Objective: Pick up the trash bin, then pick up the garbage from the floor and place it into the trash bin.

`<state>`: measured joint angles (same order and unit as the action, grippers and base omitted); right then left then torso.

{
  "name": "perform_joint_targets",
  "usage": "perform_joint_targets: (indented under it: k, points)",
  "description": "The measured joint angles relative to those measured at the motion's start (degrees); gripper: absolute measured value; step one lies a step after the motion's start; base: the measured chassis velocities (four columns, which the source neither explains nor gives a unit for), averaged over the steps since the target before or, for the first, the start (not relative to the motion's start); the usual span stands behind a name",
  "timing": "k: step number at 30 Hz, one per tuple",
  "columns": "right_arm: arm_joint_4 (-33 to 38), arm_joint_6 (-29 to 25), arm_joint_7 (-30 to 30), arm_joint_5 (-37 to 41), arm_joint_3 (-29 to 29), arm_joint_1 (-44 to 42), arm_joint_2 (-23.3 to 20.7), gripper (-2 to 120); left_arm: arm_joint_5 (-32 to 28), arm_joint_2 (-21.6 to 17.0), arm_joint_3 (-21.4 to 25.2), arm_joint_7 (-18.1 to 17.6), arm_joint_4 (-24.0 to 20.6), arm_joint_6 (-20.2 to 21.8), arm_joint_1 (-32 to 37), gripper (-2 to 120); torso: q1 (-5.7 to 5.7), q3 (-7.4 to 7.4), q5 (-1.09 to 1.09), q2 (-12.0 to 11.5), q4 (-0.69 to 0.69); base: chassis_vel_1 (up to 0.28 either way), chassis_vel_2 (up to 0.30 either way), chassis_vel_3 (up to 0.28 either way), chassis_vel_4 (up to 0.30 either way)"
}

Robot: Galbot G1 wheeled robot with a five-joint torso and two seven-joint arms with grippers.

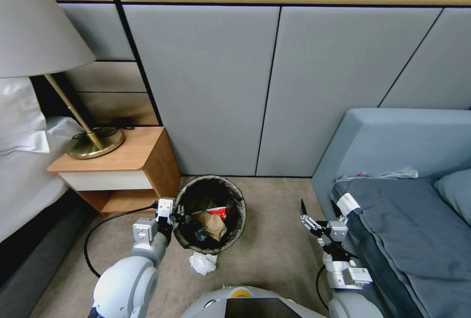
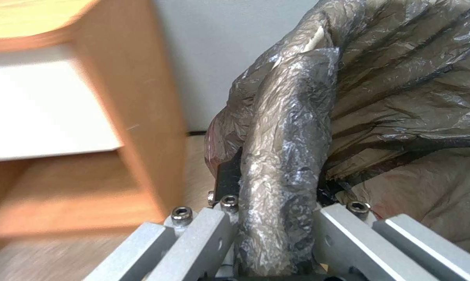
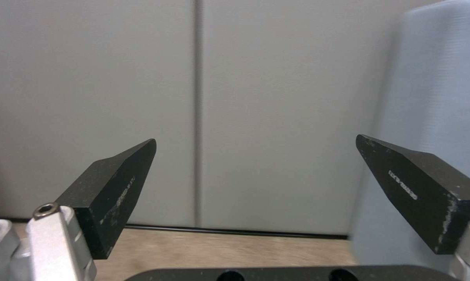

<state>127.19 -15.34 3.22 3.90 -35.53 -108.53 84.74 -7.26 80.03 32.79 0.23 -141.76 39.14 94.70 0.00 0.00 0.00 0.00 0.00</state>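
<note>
Trash bin: the small round bin with a black plastic bag liner is held above the beige carpet beside the wooden nightstand, a red-and-white paper cup and a crumpled brown paper bag already inside.
Left gripper: clenched on the lined rim, one finger on either side, so the bin can be carried.
Right gripper: released and empty, held beside the grey-blue sofa, judged ready for litter.
Remaining garbage: a white tissue wad is left on the carpet, just beside the bin.

We see open floor between the trash bin and sofa — the nightstand crowds the bin's left.
</note>
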Motion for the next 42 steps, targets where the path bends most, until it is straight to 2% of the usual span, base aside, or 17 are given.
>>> perform_joint_targets:
  k: [42]
  points:
    - [-1.8,0.7,0.3,1.4,0.7,0.4,-0.8,100,0.5,0.2,-0.2,0.0,-0.1,-0.1,0.1,1,0.00,0.00,0.00,0.0,0.00,0.102,0.106,0.104,0.103]
